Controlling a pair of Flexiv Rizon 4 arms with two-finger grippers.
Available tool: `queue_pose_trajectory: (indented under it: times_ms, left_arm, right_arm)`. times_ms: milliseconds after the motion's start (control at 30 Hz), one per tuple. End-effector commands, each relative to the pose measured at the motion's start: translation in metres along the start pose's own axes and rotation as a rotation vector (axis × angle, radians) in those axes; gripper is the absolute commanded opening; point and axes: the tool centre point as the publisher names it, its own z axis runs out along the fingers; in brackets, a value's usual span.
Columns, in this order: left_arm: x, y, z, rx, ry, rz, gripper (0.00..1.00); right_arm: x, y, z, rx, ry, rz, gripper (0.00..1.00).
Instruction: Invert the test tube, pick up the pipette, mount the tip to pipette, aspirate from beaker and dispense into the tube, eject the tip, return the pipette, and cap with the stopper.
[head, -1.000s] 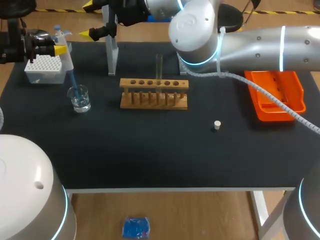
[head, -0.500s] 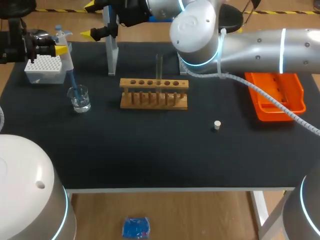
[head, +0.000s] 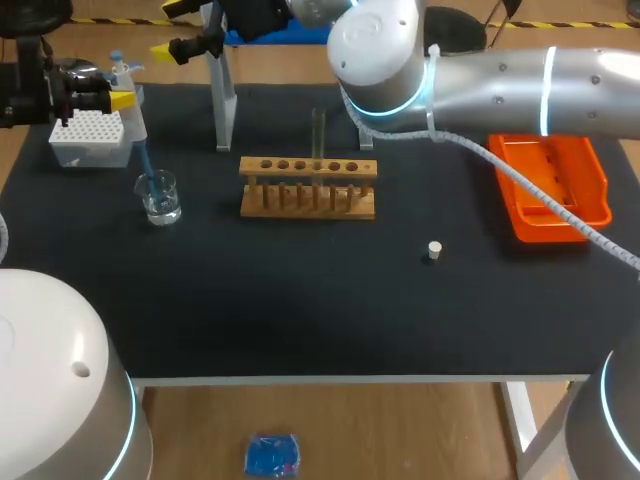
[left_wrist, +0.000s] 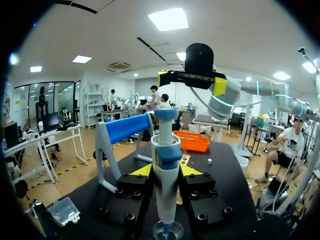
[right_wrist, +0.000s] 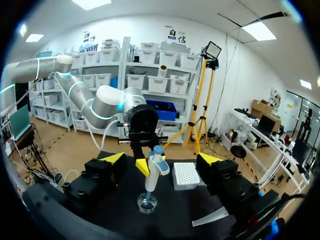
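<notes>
In the head view the left gripper (head: 118, 100), at the table's far left, clamps the white-and-blue pipette (head: 132, 122) upright, its blue tip (head: 148, 172) dipping into the clear glass beaker (head: 160, 200) beside the white tip box (head: 88, 140); the clear test tube (head: 318, 130) stands in the wooden rack (head: 308, 190); the small white stopper (head: 433, 250) lies apart on the black table (head: 300, 300); the right gripper (head: 172, 28) hangs over the far edge, fingers wide and empty; in the left wrist view both yellow tips press the pipette from two sides, the beaker beneath; in the right wrist view that gripper's fingers stand wide, pipette and beaker ahead.
</notes>
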Motion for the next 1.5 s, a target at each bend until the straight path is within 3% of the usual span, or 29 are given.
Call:
queue_pose_trajectory:
  times_ms: [33,567,1500]
  left_arm:
    - [0.001,-0.001,0.000,-0.003,-0.002,0.000,0.00]
    - [0.001,-0.001,0.000,-0.003,-0.002,0.000,0.00]
    - [0.001,-0.001,0.000,-0.003,-0.002,0.000,0.00]
  right_arm:
    - [-0.007,0.009,0.018,0.027,-0.007,0.012,0.00]
    - [-0.003,0.013,0.047,0.061,0.000,0.117,0.00]
    - [0.009,0.009,0.067,0.079,0.021,0.133,0.00]
